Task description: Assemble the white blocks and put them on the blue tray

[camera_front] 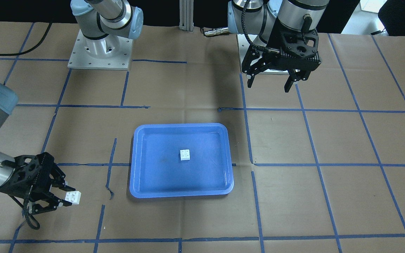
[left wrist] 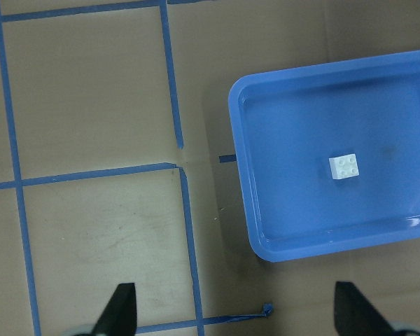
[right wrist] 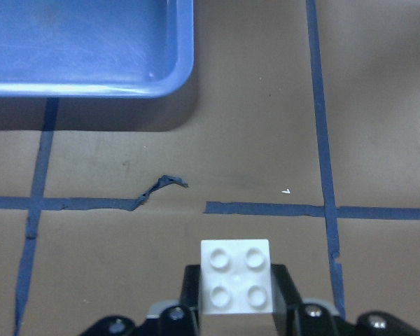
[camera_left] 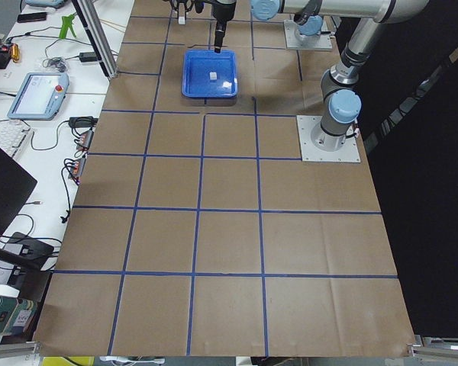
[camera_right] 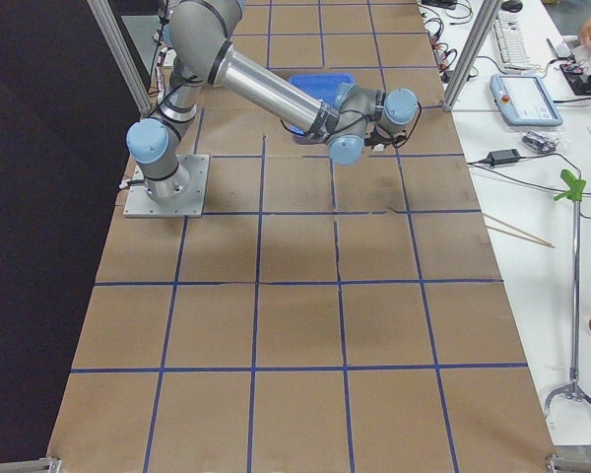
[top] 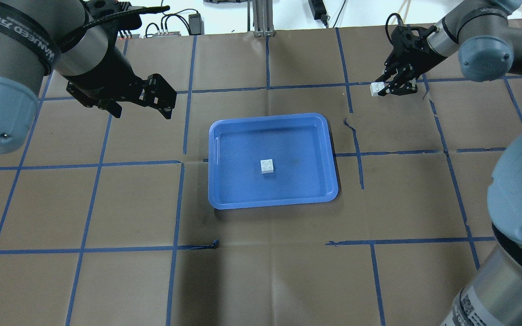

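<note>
One white block (camera_front: 185,155) sits studs-up near the middle of the blue tray (camera_front: 153,175); it also shows in the overhead view (top: 268,166) and the left wrist view (left wrist: 344,167). My right gripper (camera_front: 64,195) is shut on the second white block (camera_front: 73,197), low over the brown table beyond the tray's corner (right wrist: 91,42). The right wrist view shows this block (right wrist: 236,280) studs-up between the fingers. My left gripper (camera_front: 269,83) is open and empty. It hangs high above the table, off to the tray's side (left wrist: 294,140).
Blue tape lines (top: 179,199) grid the brown paper table. A torn tape end (right wrist: 161,187) lies just ahead of the held block. The arm bases (camera_front: 100,52) stand at the robot's edge. A bench with tablets and cables (camera_left: 38,95) runs along the far side.
</note>
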Motion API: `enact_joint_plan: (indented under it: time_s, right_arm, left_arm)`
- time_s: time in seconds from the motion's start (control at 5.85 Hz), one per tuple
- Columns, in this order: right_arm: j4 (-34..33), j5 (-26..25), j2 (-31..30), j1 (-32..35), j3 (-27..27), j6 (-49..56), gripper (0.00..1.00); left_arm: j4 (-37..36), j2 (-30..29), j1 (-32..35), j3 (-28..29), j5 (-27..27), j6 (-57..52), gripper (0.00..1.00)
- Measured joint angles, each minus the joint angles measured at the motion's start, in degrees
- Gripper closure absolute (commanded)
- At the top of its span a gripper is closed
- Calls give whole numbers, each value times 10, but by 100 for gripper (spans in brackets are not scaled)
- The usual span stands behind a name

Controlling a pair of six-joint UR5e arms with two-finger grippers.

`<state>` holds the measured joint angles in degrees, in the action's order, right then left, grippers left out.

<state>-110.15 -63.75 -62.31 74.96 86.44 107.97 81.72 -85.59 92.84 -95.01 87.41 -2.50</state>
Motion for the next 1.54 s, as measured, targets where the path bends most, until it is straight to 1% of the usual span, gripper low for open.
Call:
enact_joint_plan:
  time_s: [0.17,0.34,0.51,0.68,0.85,1.03,1.2,1.37,1.54]
  right_arm:
    - [2,2,-23,14,26,-21,75]
    - [-17,3,-41,39,54,-66,75]
    - [-51,3,-50,70,76,-120,75]
    - [-104,3,-52,108,99,-185,75]
    - [-178,1,-52,150,130,-259,74]
    - [-256,1,-52,184,169,-310,74]
    - [-334,0,-51,206,214,-331,74]
    - [-391,0,-49,214,248,-333,74]
    - [-425,-1,-46,217,270,-326,74]
  left_arm:
    - [0,1,-1,0,1,1,1]
    - [0,1,-3,0,1,1,1]
    - [2,2,-5,1,0,1,1]
    - [5,4,-6,1,1,2,1]
    - [30,4,-8,13,5,3,1]
    - [73,3,-11,34,12,3,1]
    - [101,-1,-14,50,15,3,1]
    - [109,-3,-16,55,16,3,1]
    - [111,-2,-16,56,17,3,1]
